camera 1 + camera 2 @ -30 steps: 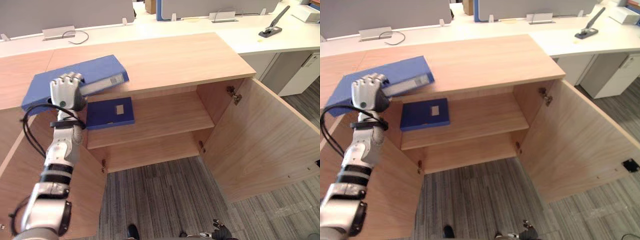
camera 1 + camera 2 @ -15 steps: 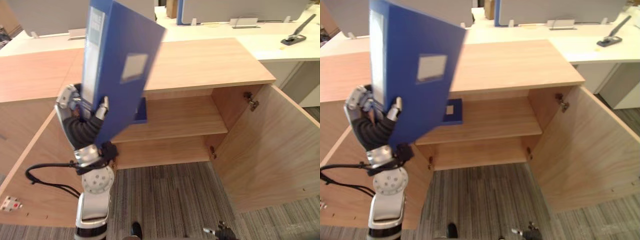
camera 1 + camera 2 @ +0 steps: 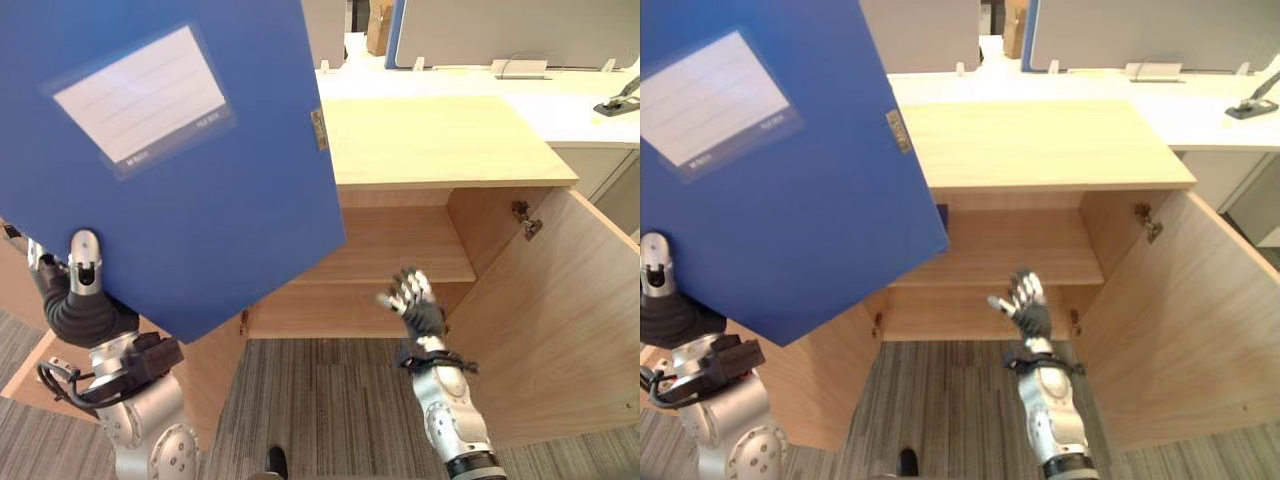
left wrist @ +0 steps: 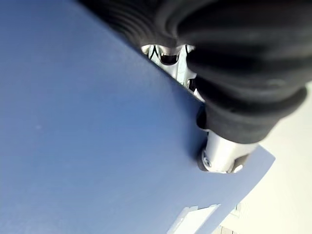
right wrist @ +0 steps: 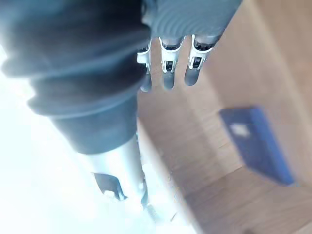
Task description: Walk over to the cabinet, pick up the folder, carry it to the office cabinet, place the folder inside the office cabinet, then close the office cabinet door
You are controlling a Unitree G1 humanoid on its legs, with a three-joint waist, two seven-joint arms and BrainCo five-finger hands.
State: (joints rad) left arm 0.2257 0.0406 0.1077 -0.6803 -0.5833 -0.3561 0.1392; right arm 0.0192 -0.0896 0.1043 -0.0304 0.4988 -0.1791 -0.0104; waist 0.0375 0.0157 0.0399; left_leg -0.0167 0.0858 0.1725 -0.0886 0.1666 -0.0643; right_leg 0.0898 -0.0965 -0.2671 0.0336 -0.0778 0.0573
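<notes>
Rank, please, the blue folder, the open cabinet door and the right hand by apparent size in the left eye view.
1. blue folder, though nearness to the camera inflates it.
2. open cabinet door.
3. right hand, clearly smallest.

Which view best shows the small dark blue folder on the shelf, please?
Right wrist view: the small dark blue folder lies almost whole. The large raised blue folder hides it in the left eye view and leaves a sliver in the right eye view.

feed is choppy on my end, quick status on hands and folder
Left hand pinching the folder, held up tilted before the head camera. Right hand open, raised before the cabinet shelf. Cabinet door open; second folder lies on that shelf.
</notes>
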